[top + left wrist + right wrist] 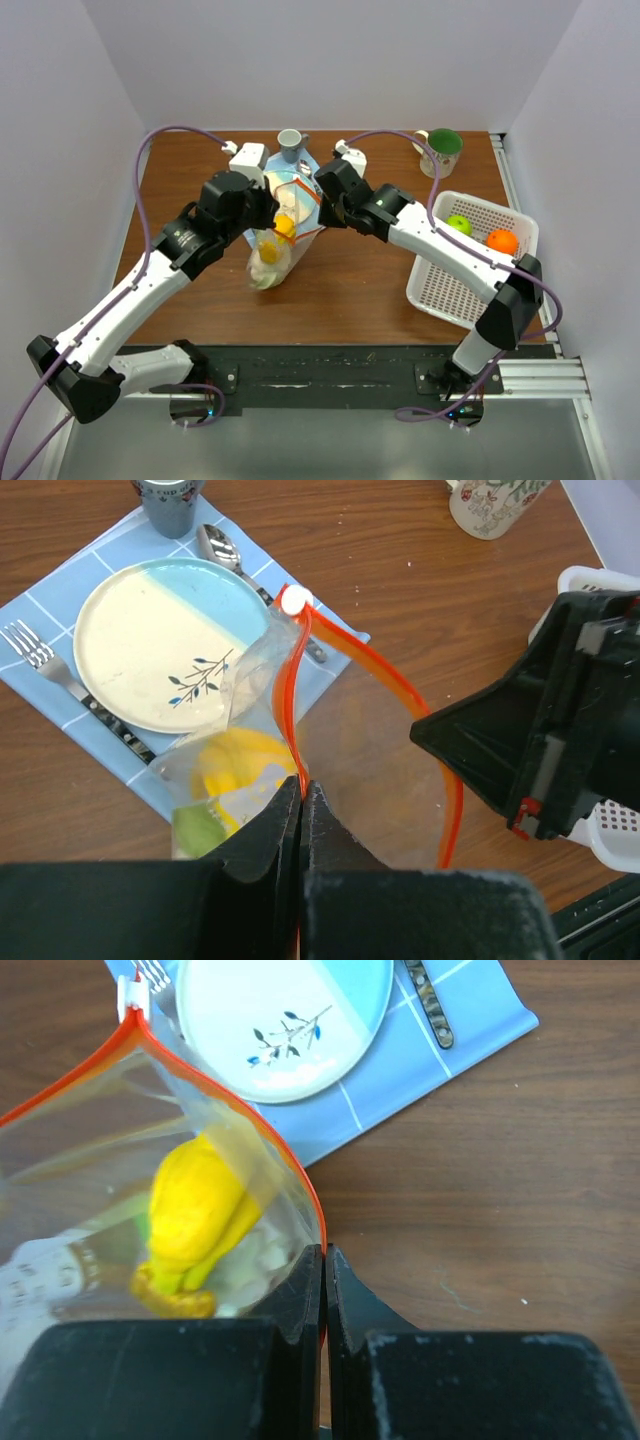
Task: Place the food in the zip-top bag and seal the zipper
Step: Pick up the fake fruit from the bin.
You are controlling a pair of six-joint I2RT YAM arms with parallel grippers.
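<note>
The zip-top bag (272,262) hangs between my two grippers over the middle of the table, its mouth spread open. Inside it lie a yellow banana (195,1210) and a pale green leafy piece (200,825). My left gripper (302,785) is shut on one side of the orange-red zipper (290,695). My right gripper (324,1252) is shut on the opposite side of the zipper (250,1120). The white slider (294,601) sits at the far end of the strip. A green apple (458,224) and an orange (502,241) lie in the white basket (440,290) at the right.
Behind the bag a blue placemat (60,600) carries a plate (165,645), a fork (40,660) and a spoon (215,545). A grey cup (290,145) and a green mug (440,150) stand at the back edge. White walls enclose the table.
</note>
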